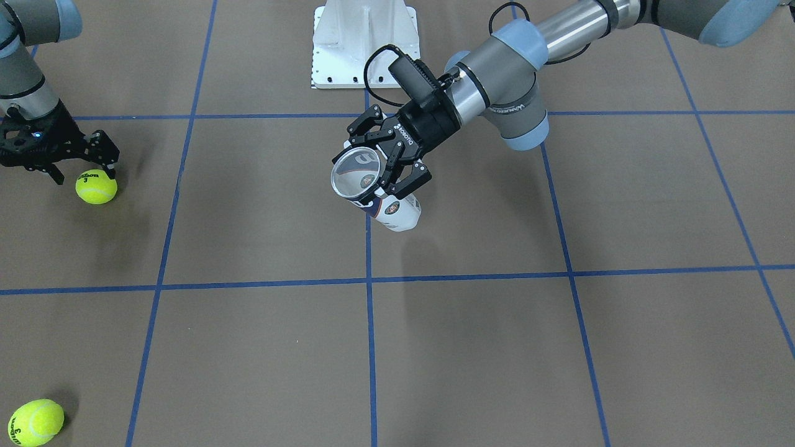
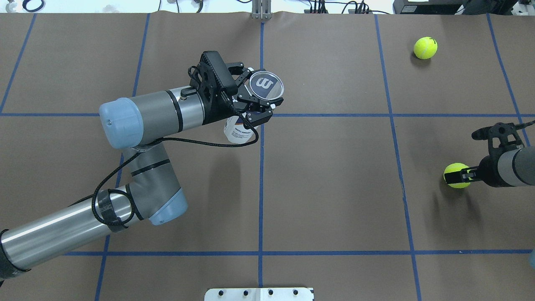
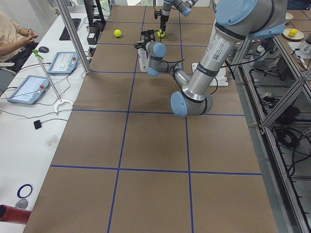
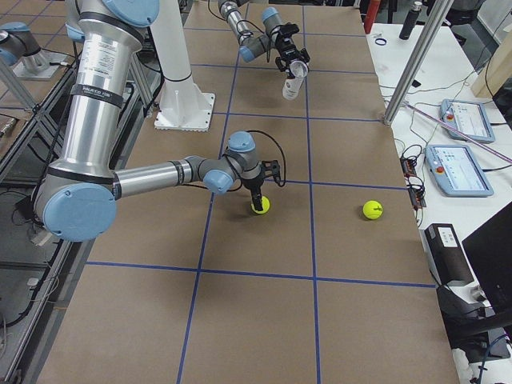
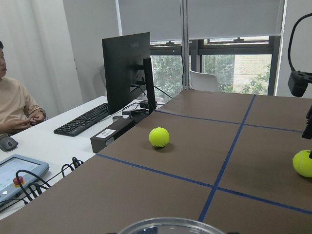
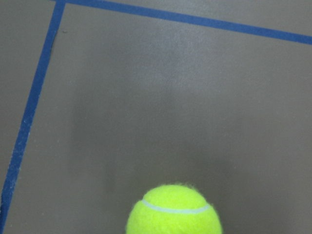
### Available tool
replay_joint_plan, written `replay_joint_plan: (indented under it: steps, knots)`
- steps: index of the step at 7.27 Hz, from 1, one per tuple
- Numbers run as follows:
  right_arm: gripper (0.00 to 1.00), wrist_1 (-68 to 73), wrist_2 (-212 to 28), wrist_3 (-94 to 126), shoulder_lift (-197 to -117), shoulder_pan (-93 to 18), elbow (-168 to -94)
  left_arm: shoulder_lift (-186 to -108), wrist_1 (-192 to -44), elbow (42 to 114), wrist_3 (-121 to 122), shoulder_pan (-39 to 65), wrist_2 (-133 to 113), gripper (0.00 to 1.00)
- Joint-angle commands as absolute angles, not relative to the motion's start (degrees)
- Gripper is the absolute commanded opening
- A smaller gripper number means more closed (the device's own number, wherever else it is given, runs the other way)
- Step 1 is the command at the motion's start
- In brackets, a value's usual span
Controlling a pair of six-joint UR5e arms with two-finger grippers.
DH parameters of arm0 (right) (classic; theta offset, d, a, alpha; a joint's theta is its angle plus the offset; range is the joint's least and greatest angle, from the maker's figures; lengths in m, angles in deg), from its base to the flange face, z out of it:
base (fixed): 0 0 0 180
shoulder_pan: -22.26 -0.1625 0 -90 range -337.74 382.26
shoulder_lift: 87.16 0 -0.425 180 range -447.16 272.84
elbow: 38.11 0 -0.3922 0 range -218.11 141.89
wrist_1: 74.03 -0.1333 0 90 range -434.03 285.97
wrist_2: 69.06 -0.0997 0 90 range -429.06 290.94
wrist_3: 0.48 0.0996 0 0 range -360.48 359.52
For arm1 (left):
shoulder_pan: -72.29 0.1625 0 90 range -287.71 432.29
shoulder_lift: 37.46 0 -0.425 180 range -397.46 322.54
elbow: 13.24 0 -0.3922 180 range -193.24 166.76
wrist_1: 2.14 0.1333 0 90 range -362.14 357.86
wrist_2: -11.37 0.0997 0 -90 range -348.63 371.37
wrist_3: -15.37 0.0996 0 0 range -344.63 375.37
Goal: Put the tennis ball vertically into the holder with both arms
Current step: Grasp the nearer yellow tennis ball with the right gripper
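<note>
Centre: left gripper (image 1: pixel 386 160) clamped round the tilted holder (image 1: pixel 397 214), mouth toward camera.
Left edge: right gripper (image 1: pixel 86 174), fingers spread, over tennis ball (image 1: pixel 96 187); contact unclear.
Lower-left corner: second ball (image 1: pixel 35 422).

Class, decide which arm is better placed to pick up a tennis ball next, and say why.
Right. The right pincer, open, sits at a tennis ball; the left pincer is occupied gripping the holder.

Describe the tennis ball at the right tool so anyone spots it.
In the front-facing view, follow the right arm from the upper-left corner to its black tool. The tennis ball sits right at that tool; the other ball lies alone, bottom-left.
</note>
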State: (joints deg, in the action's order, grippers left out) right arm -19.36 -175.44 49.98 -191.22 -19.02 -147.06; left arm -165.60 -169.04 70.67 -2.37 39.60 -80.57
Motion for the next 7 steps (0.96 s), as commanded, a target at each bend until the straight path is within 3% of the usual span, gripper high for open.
replay_joint_plan:
  steps: [1, 3, 4, 7]
  knots:
    - [0.91, -19.5, -173.8, 50.1, -191.1, -16.9, -146.0, -165.6, -169.0, 70.7, -2.4, 39.6, -80.6, 0.76]
    - [0.25, -19.1, -174.1, 49.6, -190.6, -16.9, -146.0, -165.6, -169.0, 70.6, -2.4, 39.6, -80.7, 0.76]
    - [0.0, -19.0, -174.8, 49.6, -189.6, -17.0, -146.7, -165.6, -169.0, 70.7, -2.4, 39.6, -80.7, 0.77]
    - [0.0, -18.7, -184.1, 52.2, -182.4, -21.0, -151.3, -165.2, -169.1, 70.7, -2.4, 39.8, -80.7, 0.77]
